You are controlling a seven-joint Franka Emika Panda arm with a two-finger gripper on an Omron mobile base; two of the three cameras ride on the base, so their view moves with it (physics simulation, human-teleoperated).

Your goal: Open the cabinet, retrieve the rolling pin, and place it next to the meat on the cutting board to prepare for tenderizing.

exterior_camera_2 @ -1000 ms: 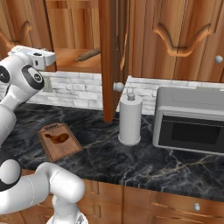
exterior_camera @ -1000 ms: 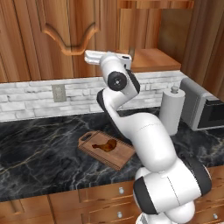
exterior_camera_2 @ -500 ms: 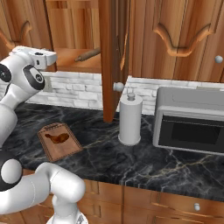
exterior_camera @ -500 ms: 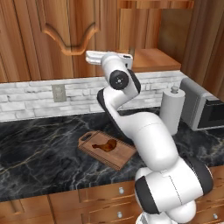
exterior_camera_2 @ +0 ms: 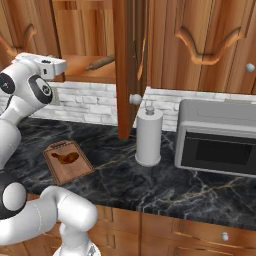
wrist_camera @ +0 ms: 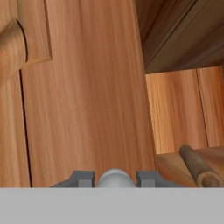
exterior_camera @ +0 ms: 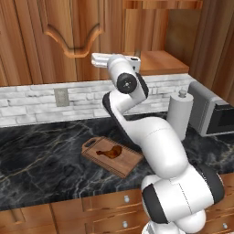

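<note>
Reddish-brown cupboards line the wall above a white brick backsplash and a dark marbled counter (exterior_camera: 41, 151). On the right of that counter sit a grey microwave (exterior_camera_2: 216, 137) and, beside it, a white paper-towel roll (exterior_camera_2: 149, 136). The cabinet (exterior_camera: 68, 36) is half opened: its right door (exterior_camera_2: 127, 65) stands swung out, edge-on in the right base view, while the left door (wrist_camera: 83, 96) is shut with the arm raised against it. The cutting board (exterior_camera: 112, 156) lies flat on the counter below the cabinet, and the meat (exterior_camera: 109, 152) rests on its middle. The rolling pin (exterior_camera_2: 100, 63) lies on the cabinet's bare shelf, just behind the open door; the hand view catches one end of it (wrist_camera: 199, 168) at the lower right. The claw (wrist_camera: 114, 179) is clamped on the left door's round silver knob (wrist_camera: 114, 178), one dark finger tight against each side. So the step in hand looks like the opening of the cabinet, with the second door not yet pulled. The next move probably calls for drawing the knob outward along the hinge's arc, keeping the grip square so that the ball does not slip out, then letting go and reaching in along the shelf for the pin. The pin is round and may roll if nudged.
</note>
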